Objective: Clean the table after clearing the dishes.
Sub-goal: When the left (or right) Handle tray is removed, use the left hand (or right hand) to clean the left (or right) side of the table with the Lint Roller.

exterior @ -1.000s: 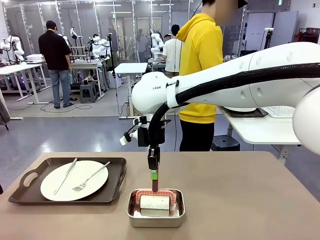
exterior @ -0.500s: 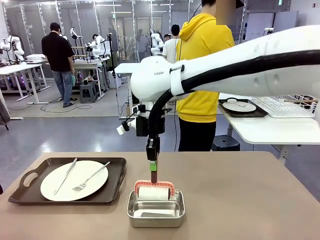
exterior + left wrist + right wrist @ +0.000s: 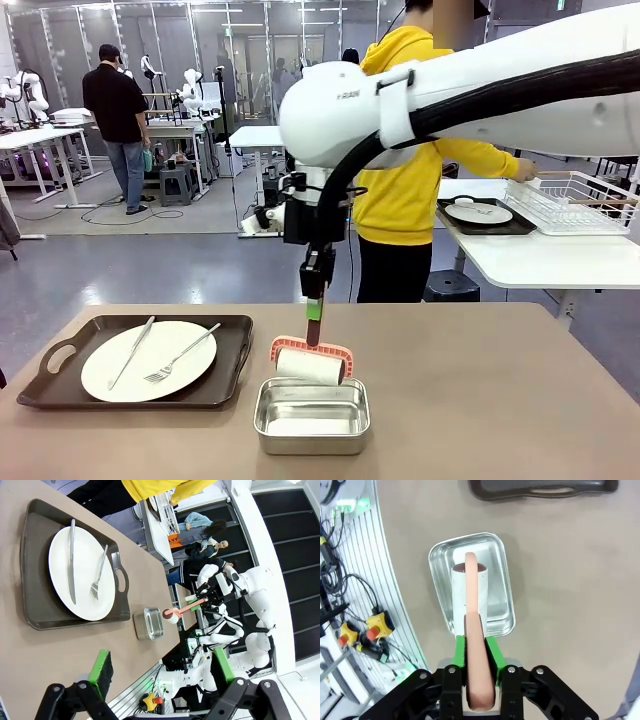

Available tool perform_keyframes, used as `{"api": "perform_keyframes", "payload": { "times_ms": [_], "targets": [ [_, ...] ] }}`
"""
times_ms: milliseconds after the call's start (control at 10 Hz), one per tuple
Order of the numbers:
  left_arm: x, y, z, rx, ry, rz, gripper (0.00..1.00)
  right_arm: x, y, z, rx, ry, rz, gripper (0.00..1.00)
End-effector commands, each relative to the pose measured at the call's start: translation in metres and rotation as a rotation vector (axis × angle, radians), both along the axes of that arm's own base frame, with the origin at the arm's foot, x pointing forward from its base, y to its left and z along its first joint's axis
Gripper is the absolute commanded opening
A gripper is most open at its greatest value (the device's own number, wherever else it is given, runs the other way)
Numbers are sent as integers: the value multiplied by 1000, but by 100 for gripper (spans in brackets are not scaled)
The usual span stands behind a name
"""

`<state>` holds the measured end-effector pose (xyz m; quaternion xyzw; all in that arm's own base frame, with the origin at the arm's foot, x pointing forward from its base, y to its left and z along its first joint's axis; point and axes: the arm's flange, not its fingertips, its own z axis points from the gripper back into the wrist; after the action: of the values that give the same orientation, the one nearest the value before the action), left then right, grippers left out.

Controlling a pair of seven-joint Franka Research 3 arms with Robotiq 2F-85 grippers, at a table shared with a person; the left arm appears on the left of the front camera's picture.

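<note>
R claw (image 3: pixel 476 649) clamped on roller (image 3: pixel 310 366) handle, light n stiff imo. Hangs over pan (image 3: pixel 312 446); L claw (image 3: pixel 159 672) open.

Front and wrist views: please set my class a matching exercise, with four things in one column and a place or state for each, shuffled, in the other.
Things:
1. roller
2. steel pan
3. white plate
4. left hand

Places or states:
A. open, holding nothing
B. on the dark tray, with a knife and fork
C. on the table, beneath the roller
D. in the air, gripped by the right hand

Pairs: 1-D, 2-C, 3-B, 4-A
</note>
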<state>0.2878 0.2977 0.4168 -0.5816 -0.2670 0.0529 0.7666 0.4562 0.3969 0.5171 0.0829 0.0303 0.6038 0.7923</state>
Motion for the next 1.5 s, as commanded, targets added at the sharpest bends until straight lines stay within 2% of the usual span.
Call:
{"api": "perform_keyframes", "payload": {
  "times_ms": [0, 300, 500, 600, 800, 900, 1300, 1400],
  "targets": [
    [-2, 2, 2, 2, -8, -1, 100, -9, -54, -18, 131, -9, -191, 0],
    [-2, 2, 2, 2, -8, -1, 100, 4, -158, -43, 393, 33, -506, 0],
    [-2, 2, 2, 2, -8, -1, 100, 12, -202, -53, 486, 73, -664, 0],
    [-2, 2, 2, 2, -8, -1, 100, 19, -224, -62, 544, 127, -775, 0],
    [-2, 2, 2, 2, -8, -1, 100, 28, -251, -77, 606, 153, -901, 0],
    [-2, 2, 2, 2, -8, -1, 100, 28, -240, -67, 514, 154, -793, 0],
    [-2, 2, 2, 2, -8, -1, 100, 28, -240, -67, 514, 154, -793, 0],
    [-2, 2, 2, 2, -8, -1, 100, 28, -242, -72, 522, 160, -808, 22]
  ]
}}
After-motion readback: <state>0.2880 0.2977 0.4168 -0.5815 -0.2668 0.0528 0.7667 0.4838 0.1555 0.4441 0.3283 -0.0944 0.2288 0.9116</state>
